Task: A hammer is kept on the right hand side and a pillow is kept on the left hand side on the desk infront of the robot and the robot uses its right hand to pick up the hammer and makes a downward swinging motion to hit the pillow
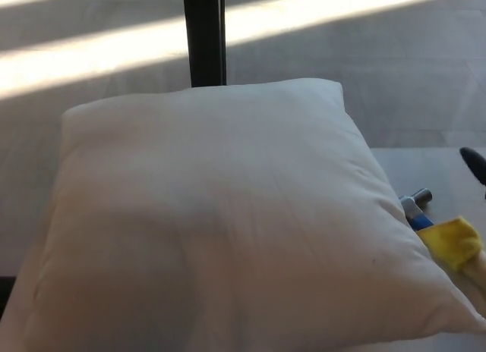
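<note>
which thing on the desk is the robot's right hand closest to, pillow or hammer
The hammer, the blue and yellow tool by the pillow's right edge. The right hand shows only as a dark tip at the picture's right border, just above it.

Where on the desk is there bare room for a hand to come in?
Only the strip right of the pillow, behind the hammer, where the right hand enters. The pillow fills the rest; the hammer lies against its right edge.

No readable text
pillow [220,223] and hammer [440,234] carry no legible label, brand or number
</note>
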Robot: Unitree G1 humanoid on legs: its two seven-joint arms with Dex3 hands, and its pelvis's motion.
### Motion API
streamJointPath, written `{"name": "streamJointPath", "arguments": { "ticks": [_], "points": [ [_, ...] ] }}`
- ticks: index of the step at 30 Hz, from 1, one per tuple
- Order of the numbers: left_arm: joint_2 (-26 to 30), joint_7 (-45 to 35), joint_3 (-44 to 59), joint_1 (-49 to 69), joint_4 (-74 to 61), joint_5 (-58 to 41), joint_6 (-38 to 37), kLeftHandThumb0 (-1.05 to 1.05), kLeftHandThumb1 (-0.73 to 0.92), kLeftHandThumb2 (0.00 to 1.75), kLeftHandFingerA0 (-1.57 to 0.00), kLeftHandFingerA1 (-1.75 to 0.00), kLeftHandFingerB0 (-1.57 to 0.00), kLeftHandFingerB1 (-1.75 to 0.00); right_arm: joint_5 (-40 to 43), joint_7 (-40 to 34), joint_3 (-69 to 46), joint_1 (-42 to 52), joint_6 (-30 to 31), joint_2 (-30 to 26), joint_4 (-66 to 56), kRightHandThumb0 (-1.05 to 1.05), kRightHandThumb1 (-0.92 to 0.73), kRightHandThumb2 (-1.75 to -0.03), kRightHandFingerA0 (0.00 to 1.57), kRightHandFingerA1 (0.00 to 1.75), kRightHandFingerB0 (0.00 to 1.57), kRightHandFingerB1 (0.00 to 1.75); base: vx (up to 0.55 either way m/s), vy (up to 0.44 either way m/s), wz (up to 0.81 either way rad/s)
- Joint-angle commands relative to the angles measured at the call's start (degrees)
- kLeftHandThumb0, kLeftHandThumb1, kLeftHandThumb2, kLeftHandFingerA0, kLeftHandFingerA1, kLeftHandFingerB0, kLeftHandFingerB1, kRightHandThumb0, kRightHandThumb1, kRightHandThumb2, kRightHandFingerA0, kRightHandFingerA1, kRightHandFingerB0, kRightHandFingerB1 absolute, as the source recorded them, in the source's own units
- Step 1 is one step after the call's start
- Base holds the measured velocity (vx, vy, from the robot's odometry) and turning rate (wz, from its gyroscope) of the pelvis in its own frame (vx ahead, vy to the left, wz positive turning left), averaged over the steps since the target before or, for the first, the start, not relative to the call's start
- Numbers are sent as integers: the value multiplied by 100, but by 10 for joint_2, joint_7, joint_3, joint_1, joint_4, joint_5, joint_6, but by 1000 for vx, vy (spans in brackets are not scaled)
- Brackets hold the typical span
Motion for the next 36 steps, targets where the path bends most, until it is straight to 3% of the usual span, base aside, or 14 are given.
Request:
{"name": "streamJointPath", "arguments": {
  "ticks": [1,8,15,19,20,21,22,30,31,32,33,34,35,36],
  "points": [
    [6,-13,-4,12,2,-8,-24,-59,67,60,-52,-65,-60,-53,-157,22,107,-46,59,-32,87,-85,-54,-96,4,30,9,33,0,0,0],
    [7,-9,-5,8,4,-7,-19,-59,69,61,-50,-65,-62,-53,-169,14,146,-47,69,-21,137,-90,-57,-96,5,27,11,34,0,0,0],
    [5,-14,-1,8,5,-14,-24,-60,66,60,-49,-66,-64,-56,-193,12,184,-30,96,5,157,-82,-53,-96,1,32,11,37,0,0,0],
    [7,-21,-10,12,4,-8,-35,-60,67,61,-50,-65,-57,-53,-202,-3,187,-25,91,14,173,-82,-53,-95,0,36,8,39,0,0,0],
    [7,-17,-12,11,5,-7,-31,-60,68,60,-51,-67,-58,-53,-202,-14,186,-22,87,23,197,-81,-53,-91,3,40,13,41,0,0,0],
    [6,-20,-11,14,7,-9,-34,-61,67,60,-51,-67,-58,-54,-200,-14,183,-17,80,24,203,-81,-67,-62,2,42,20,28,0,0,0],
    [7,-23,-12,15,8,-9,-34,-61,68,60,-51,-66,-58,-53,-203,-17,183,-16,76,26,212,-80,-53,-94,0,41,10,42,0,0,0],
    [5,-30,-20,17,2,-9,-40,-61,69,61,-51,-65,-59,-53,-246,-7,218,-9,78,44,239,-93,-58,-95,4,41,16,46,0,0,0],
    [5,-32,-20,18,1,-11,-41,-61,69,61,-51,-65,-57,-52,-246,-2,219,-9,81,49,241,-82,-68,-61,0,48,22,32,0,0,0],
    [4,-34,-18,19,0,-16,-39,-60,69,61,-53,-65,-58,-52,-248,10,223,-11,90,54,243,-86,-55,-92,5,37,15,45,0,0,0],
    [4,-38,-18,20,1,-16,-43,-63,70,62,-50,-63,-57,-51,-247,16,224,-14,95,59,250,-80,-53,-90,3,39,19,45,0,0,0],
    [3,-35,-14,18,2,-20,-42,-63,69,61,-52,-64,-59,-52,-248,16,224,-15,92,61,260,-80,-53,-88,4,53,18,44,0,0,0],
    [4,-32,-22,17,6,-12,-47,-65,72,62,-51,-64,-59,-52,-238,15,212,-17,90,67,272,-67,-62,-58,17,56,26,33,0,0,0],
    [5,-31,-23,17,6,-11,-47,-65,72,62,-51,-64,-59,-52,-238,15,210,-17,89,68,275,-67,-62,-58,17,56,26,33,0,0,0]
  ]
}}
